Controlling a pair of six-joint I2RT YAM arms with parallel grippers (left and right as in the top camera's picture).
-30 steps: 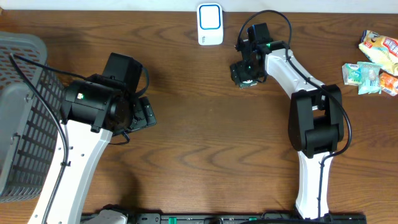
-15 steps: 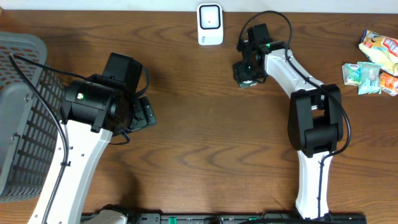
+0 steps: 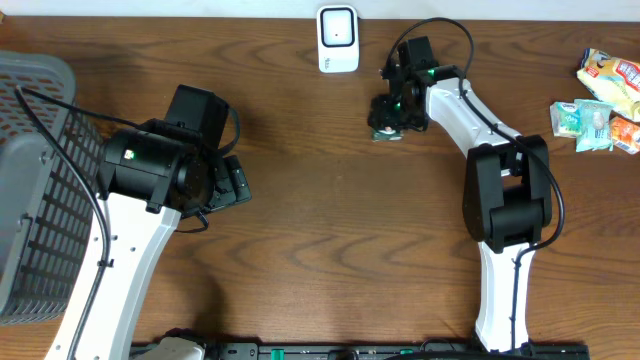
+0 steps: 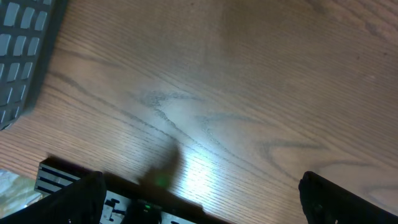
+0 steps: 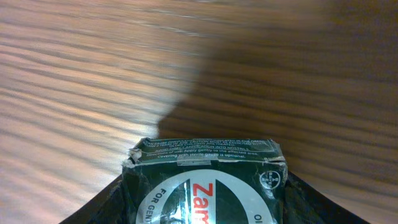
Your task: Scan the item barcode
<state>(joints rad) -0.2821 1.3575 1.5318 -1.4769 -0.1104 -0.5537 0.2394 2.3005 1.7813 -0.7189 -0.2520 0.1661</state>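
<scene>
Overhead — right gripper (image 3: 392,112) clamps the green carton (image 3: 384,131) at upper centre, near the scanner (image 3: 338,38); left gripper (image 3: 236,184) sits left of centre. Left wrist — jaws spread, empty. Right wrist — the carton (image 5: 208,180), bottom centre, looks like light, stiff card with a dented corner; best held by its side faces.

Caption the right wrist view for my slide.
Right tool gripping a dark green box, white label with red lettering facing the camera, wooden table beyond.

Can read only "Zam" on the green box (image 5: 208,183) (rest cut off by the lower edge, fine print too small). Overhead, barely see it beneath the right gripper (image 3: 388,122). Blurred desk (image 5: 93,74) behind.
</scene>
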